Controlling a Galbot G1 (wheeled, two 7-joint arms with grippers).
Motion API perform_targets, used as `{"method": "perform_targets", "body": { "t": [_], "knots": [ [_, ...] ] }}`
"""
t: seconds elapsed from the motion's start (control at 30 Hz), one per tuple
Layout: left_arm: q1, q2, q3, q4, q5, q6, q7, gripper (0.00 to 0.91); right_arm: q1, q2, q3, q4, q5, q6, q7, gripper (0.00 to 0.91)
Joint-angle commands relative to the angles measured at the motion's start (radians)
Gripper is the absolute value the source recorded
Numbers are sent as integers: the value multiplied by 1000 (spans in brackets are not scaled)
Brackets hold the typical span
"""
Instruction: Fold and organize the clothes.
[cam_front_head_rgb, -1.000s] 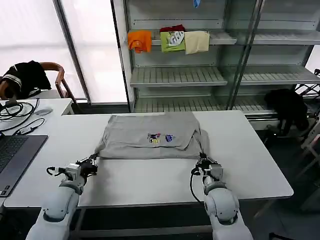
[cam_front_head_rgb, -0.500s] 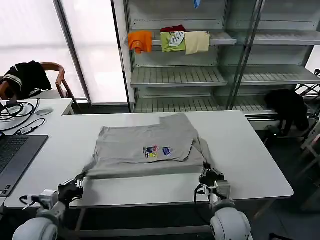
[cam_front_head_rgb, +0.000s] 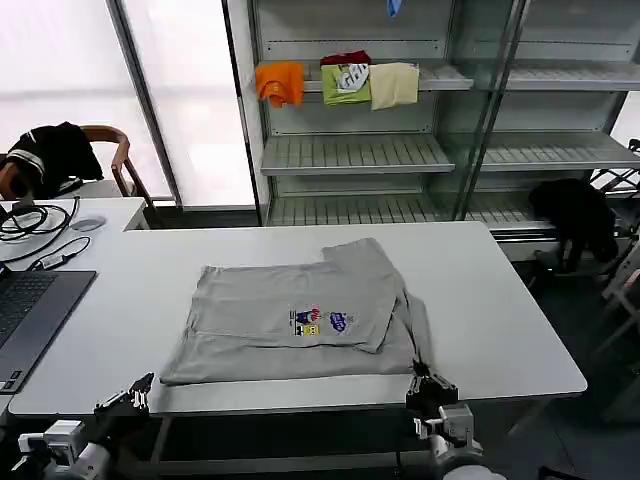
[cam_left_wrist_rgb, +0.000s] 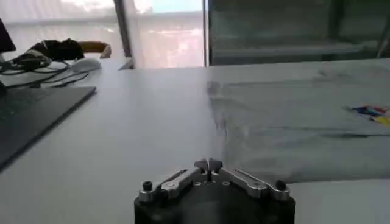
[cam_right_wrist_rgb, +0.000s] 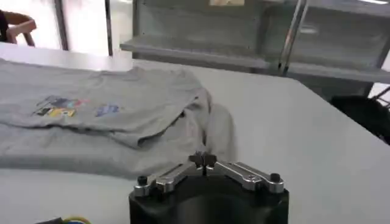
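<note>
Grey shirt (cam_front_head_rgb: 300, 320) dragged nearer, tools apparently released

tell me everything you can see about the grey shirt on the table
The grey shirt is soft light grey cloth with a small multicoloured chest print, lying flat and partly folded on the white table. Its near hem runs along the table's front edge, and cloth bunches at the side toward the robot's right. The left gripper and right gripper sit by its near corners; contact is unclear.
</note>
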Motion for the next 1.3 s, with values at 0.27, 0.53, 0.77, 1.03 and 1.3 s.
{"method": "perform_targets", "body": {
  "t": [0.27, 0.53, 0.77, 1.03, 1.3],
  "knots": [
    [-63, -27, -9, -75, -37, -65, -43, 907, 40, 34, -5, 80, -87, 69, 94, 907],
    [-452, 21, 90, 93, -45, 41, 12, 907, 430, 27, -15, -113, 86, -2, 24, 907],
    [-711, 74, 260, 309, -21, 45, 22, 907, 815, 52, -64, -491, 97, -7, -22, 907],
    [-959, 118, 424, 683, 4, 43, 8, 907, 1128, 141, -36, -991, 83, -1, -87, 907],
    [-1088, 97, 484, 901, 96, 43, 53, 907, 1200, 172, -5, -1217, 53, 31, -82, 907]
  ]
}}
